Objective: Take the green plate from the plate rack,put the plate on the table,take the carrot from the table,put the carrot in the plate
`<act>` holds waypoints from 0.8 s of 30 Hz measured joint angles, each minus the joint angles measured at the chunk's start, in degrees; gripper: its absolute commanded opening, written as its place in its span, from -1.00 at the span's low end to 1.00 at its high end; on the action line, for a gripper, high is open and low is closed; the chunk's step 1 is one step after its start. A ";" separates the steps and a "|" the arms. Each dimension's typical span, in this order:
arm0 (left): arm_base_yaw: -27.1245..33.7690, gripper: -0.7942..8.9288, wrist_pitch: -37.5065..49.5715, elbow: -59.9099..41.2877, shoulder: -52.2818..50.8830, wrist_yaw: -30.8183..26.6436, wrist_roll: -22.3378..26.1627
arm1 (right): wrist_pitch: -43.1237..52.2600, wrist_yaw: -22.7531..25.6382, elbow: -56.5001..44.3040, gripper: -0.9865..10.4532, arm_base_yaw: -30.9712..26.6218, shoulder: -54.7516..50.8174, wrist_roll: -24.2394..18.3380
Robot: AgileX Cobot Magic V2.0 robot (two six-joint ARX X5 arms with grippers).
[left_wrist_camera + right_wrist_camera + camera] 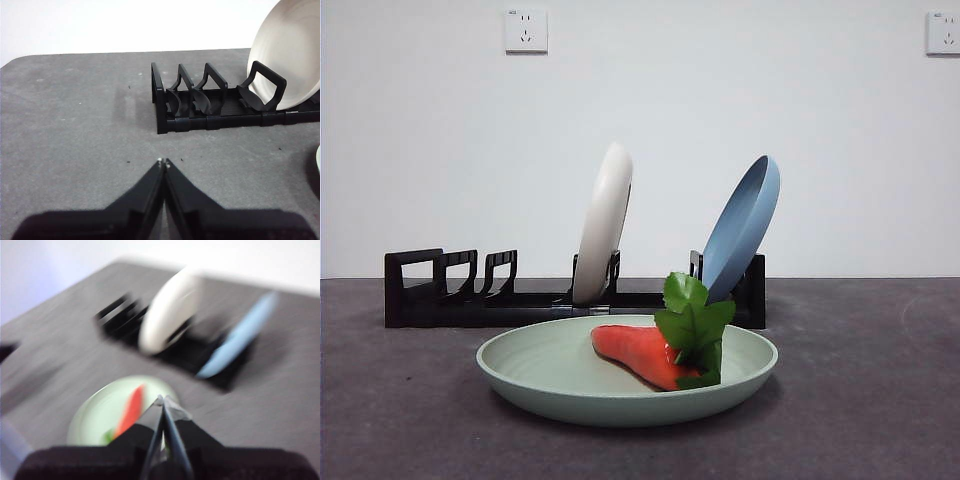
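1. The green plate (570,385) lay flat on the surface (410,420) in front of the plate rack (450,300), and the carrot (640,355) rested inside it, leaves toward the rim farthest from the rack. The task looked done.
2. The left claw (163,162) was closed with nothing in it, over bare surface near the rack's empty end.
3. The right claw (162,400) was also closed and empty, high above the green plate; its view was smeared with motion blur.
4. Little risk remained. An arm sweeping low on its way clear could clip the cream plate (605,220) or the blue plate, both leaning in the rack.
5. A knock to the green plate's rim could roll the carrot out.
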 measured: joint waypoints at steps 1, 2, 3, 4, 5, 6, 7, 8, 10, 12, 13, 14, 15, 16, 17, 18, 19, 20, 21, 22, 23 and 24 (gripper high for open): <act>0.00 -0.84 0.00 0.00 0.00 0.00 0.00 | 2.38 0.00 -2.10 -0.82 -2.38 -1.90 -0.17; 0.00 -0.84 0.02 0.00 0.00 0.00 0.00 | 4.87 -0.02 -4.15 -0.82 -4.31 -3.52 -0.33; 0.00 -0.84 0.02 0.00 0.00 0.00 0.00 | 7.89 -0.02 -6.80 -0.82 -6.03 -5.29 -0.35; 0.00 -0.84 0.00 0.00 0.00 0.00 0.00 | 11.10 -0.07 -9.79 -0.82 -7.56 -7.06 -0.31; 0.00 -0.84 0.00 0.00 0.00 0.00 0.00 | 14.25 -0.07 -13.00 -0.82 -8.81 -8.96 -0.17; 0.00 -0.84 0.00 -0.02 0.00 0.00 0.00 | 16.85 -0.02 -15.89 -0.82 -9.70 -10.64 0.15; 0.00 -0.84 0.00 0.00 0.00 0.00 0.00 | 19.89 0.07 -19.30 -0.82 -10.40 -12.61 0.63; 0.00 -0.84 0.00 0.00 0.00 0.00 0.00 | 22.75 0.15 -22.62 -0.82 -10.78 -14.47 1.16; 0.00 -0.84 0.02 0.00 0.00 0.00 0.00 | 27.67 1.09 -28.35 -0.82 -10.88 -17.64 2.12; 0.00 -0.84 0.00 0.00 0.00 0.00 0.00 | 31.45 3.15 -33.46 -0.82 -10.88 -20.50 3.21; 0.00 -0.84 0.00 0.00 0.00 0.00 0.00 | 32.50 4.26 -35.91 -0.82 -10.88 -21.88 3.80; 0.00 -0.84 0.00 0.00 0.00 0.00 0.00 | 33.29 5.29 -38.21 -0.82 -10.91 -23.30 4.55; 0.00 -0.84 0.00 0.00 0.00 0.00 0.00 | 33.53 6.16 -39.98 -0.82 -10.93 -24.46 5.16; 0.00 -0.84 0.00 0.00 0.00 0.00 0.00 | 34.01 7.15 -41.94 -0.82 -10.93 -25.73 5.90; 0.00 -0.84 0.00 -0.02 0.00 0.00 0.00 | 34.05 7.98 -43.63 -0.82 -10.93 -26.88 6.54; 0.00 -0.84 0.00 0.00 0.00 0.00 0.00 | 34.21 8.61 -44.92 -0.82 -10.93 -27.80 6.99; 0.00 -0.84 0.00 0.00 0.00 0.00 0.00 | 34.25 8.83 -46.21 -0.82 -10.93 -28.83 7.48; 0.00 -0.84 0.00 0.00 0.00 0.00 0.00 | 34.25 8.94 -47.12 -0.82 -10.93 -29.55 7.76; 0.00 -0.84 0.00 0.00 0.00 0.00 0.00 | 34.27 8.94 -48.00 -0.82 -10.93 -30.23 8.11; 0.00 -0.84 0.00 0.00 0.00 0.00 0.00 | 34.34 8.94 -48.76 -0.82 -10.93 -30.80 8.35; 0.00 -0.84 0.00 0.00 0.00 0.00 0.00 | 34.47 8.94 -49.42 -0.82 -10.93 -31.06 8.57; 0.00 -0.84 0.00 0.00 0.00 0.00 0.00 | 34.47 8.94 -49.86 -0.82 -10.93 -31.08 8.68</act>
